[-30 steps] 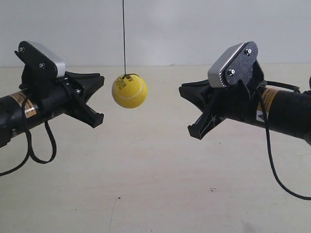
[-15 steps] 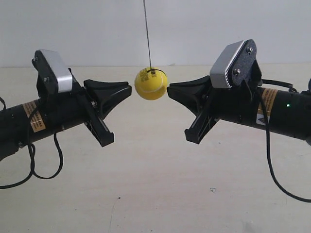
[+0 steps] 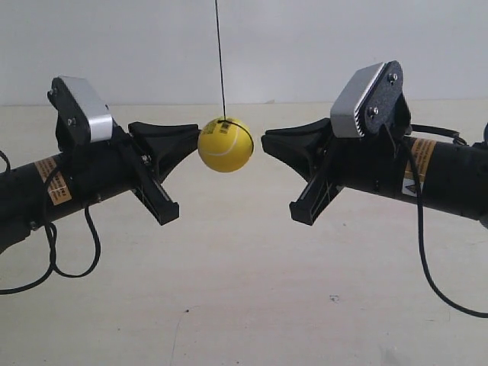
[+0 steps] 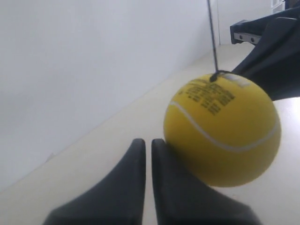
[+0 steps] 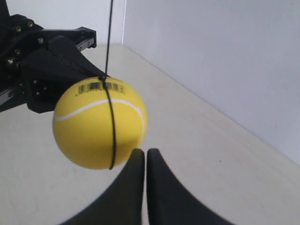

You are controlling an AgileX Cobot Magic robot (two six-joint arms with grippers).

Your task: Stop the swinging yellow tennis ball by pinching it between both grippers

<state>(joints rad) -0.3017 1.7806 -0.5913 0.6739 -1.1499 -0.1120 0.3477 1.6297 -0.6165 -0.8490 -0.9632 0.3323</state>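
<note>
The yellow tennis ball (image 3: 226, 143) hangs on a thin black string (image 3: 219, 61) between the two arm ends. The gripper of the arm at the exterior view's left (image 3: 197, 131) points its tip at the ball and touches it. The gripper of the arm at the exterior view's right (image 3: 265, 141) stops a small gap short of it. In the left wrist view my left gripper (image 4: 145, 141) is shut, with the ball (image 4: 222, 129) resting against the outside of one finger. My right gripper (image 5: 141, 151) is shut too, and the ball (image 5: 99, 124) is just off its tip.
The pale tabletop (image 3: 244, 290) lies well below both arms, with a white wall behind. Black cables (image 3: 72, 259) loop down from each arm. The opposite arm end shows behind the ball in each wrist view (image 4: 272, 56) (image 5: 51, 65).
The ball has swung from the right-hand gripper's tip back to the left-hand gripper's tip and sits lower. The left-hand arm advanced a second ago, then drew back a little.
</note>
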